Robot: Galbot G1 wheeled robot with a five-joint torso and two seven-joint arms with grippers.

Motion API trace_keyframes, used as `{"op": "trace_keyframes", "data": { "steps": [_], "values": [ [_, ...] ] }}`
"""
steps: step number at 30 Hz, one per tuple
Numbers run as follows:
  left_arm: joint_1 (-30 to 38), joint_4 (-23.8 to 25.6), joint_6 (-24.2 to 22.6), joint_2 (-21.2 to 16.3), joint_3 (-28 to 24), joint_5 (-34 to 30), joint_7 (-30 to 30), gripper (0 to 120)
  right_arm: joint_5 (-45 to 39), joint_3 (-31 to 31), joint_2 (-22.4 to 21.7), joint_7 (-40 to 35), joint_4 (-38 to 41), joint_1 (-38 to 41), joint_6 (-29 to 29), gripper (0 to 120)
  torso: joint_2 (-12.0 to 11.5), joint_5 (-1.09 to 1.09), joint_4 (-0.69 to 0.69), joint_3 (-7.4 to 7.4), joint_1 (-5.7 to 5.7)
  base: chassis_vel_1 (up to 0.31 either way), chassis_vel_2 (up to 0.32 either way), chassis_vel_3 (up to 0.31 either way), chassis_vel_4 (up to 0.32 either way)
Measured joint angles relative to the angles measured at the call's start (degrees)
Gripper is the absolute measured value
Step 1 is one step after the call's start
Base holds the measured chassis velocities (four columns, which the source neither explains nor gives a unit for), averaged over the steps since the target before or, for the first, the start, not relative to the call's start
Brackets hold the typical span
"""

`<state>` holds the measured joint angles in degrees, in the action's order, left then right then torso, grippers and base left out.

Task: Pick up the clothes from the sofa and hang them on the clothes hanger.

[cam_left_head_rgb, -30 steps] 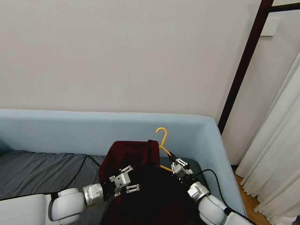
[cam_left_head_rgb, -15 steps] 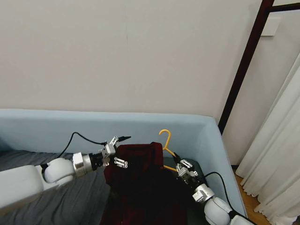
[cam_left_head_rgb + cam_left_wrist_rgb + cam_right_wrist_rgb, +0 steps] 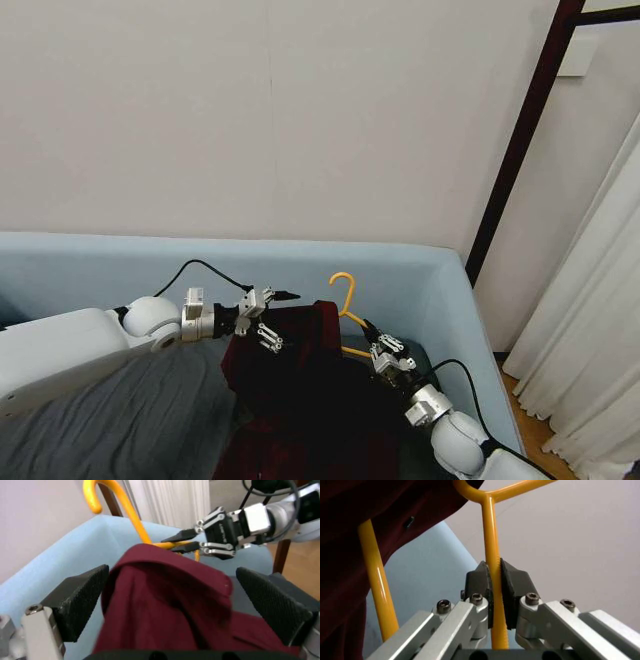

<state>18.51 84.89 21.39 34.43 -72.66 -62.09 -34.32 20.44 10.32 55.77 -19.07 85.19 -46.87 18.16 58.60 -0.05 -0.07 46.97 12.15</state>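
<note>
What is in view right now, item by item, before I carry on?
shirt: one, dark red, draped over the hanger above the sofa seat
hanger: one, yellow, hook upward, near the sofa's right end
sofa: one, light blue, against the wall
seat: one, grey, on the sofa
wall: one, off-white, behind the sofa
post: one, dark, right of the sofa
curtain: one, white, far right
left gripper: one, silver and black, open at the shirt's top
right gripper: one, silver and black, shut on the hanger

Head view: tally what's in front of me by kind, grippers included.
Dark red fabric garment: 1
Yellow rod hanger: 1
Light blue padded sofa: 1
Grippers: 2, left gripper and right gripper
Total: 5
</note>
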Motion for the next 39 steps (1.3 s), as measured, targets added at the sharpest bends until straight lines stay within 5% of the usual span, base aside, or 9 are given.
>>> {"op": "trace_keyframes", "data": {
  "steps": [7, 23, 39],
  "values": [
    [-0.12, -3.28, -1.6, 2.62, 1.54, 0.93, 1.37, 100, 2.39, -0.67, 0.33, -0.48, -0.56, 0.08, 1.24, 4, 0.0, 0.01, -0.01, 0.0, 0.0, 0.0, 0.0, 0.0, 0.0],
    [-1.91, -3.1, -2.03, 1.37, 0.52, 3.39, 2.11, 97, 17.0, -4.01, 1.65, -3.79, -2.23, 0.93, 8.57, 4, 0.0, -0.01, 0.01, -0.01, 0.0, 0.0, 0.0, 0.0, 0.0],
    [-3.38, -2.47, -1.54, 0.73, 0.3, 3.64, 2.77, 39, 22.39, -5.37, 2.11, -5.33, -2.82, 1.19, 11.9, 4, 0.0, 0.0, 0.0, -0.01, 0.0, 0.0, 0.0, 0.0, 0.0]
  ]
}}
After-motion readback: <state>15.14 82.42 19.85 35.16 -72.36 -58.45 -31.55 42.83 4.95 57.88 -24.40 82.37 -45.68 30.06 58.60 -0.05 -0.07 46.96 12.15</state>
